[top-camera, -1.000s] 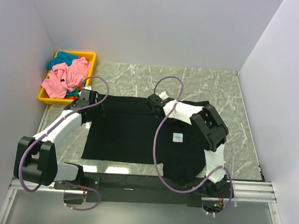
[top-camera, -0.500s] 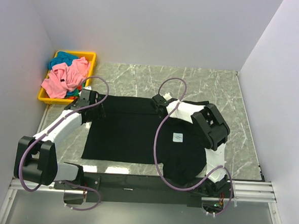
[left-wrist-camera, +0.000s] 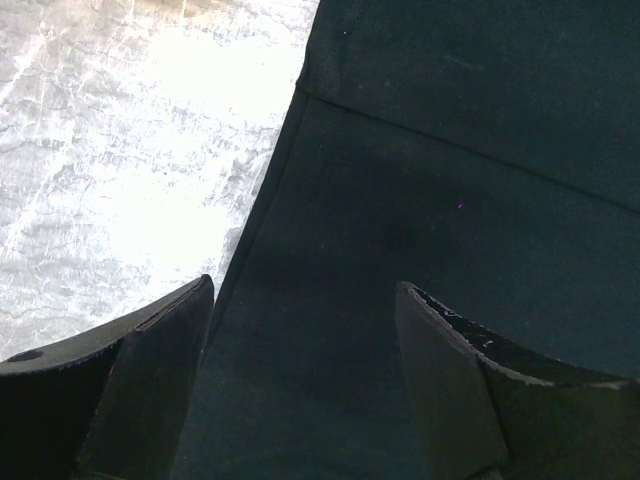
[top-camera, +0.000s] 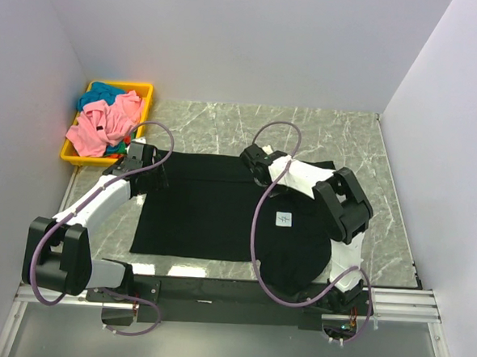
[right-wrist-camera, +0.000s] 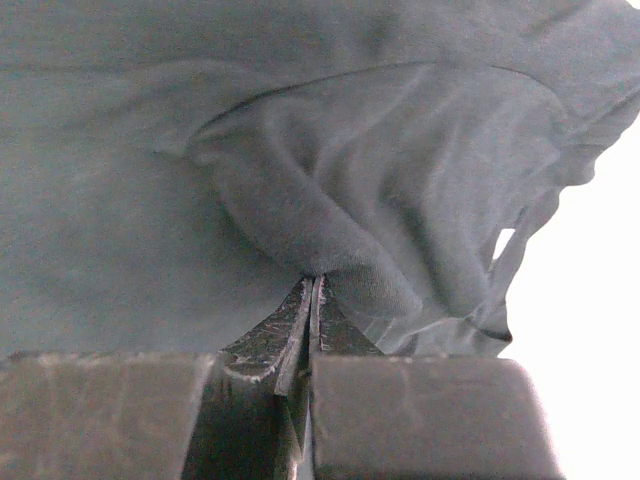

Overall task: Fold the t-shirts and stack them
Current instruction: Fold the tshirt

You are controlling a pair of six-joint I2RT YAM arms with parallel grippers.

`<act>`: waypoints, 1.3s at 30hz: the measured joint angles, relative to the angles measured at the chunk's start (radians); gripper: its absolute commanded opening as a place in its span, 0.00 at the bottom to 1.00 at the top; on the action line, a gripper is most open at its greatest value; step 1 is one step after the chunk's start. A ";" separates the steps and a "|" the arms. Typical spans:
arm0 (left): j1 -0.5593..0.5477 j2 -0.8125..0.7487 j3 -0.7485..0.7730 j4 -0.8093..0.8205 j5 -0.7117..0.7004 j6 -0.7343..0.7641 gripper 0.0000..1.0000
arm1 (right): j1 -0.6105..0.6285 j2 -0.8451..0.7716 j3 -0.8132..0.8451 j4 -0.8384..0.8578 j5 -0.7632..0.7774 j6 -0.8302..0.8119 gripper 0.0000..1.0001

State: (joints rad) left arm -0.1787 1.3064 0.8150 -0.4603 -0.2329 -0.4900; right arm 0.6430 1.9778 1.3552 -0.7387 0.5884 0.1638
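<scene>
One black t-shirt (top-camera: 196, 212); left end effector (left-wrist-camera: 305, 290) apart; right end effector (right-wrist-camera: 312, 285) clamped on it.

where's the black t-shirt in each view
Top external: black t-shirt spread mid marble table.
Left wrist: fills right and bottom, beneath the open left end effector.
Right wrist: fills frame, a fold pinched by the right end effector.
Shared landmark: marble table, top and left wrist views.
</scene>
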 measured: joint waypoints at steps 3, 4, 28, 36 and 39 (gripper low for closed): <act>0.000 0.000 0.000 0.000 0.000 0.000 0.79 | 0.000 -0.011 0.024 -0.025 -0.060 0.008 0.00; 0.000 0.000 0.000 0.000 0.000 0.000 0.79 | 0.000 -0.013 0.032 -0.035 -0.080 0.011 0.00; 0.000 0.014 0.000 0.000 0.012 0.002 0.79 | -0.126 -0.024 0.028 -0.018 -0.669 0.090 0.36; 0.000 0.015 0.000 0.000 0.024 0.004 0.80 | -0.249 -0.285 -0.169 0.115 -0.729 0.190 0.38; 0.000 0.015 0.000 0.000 0.027 0.004 0.79 | -0.359 -0.441 -0.275 0.158 -0.686 0.240 0.38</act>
State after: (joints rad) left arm -0.1787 1.3212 0.8154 -0.4603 -0.2062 -0.4862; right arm 0.2836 1.5364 1.0798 -0.5804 -0.0971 0.4034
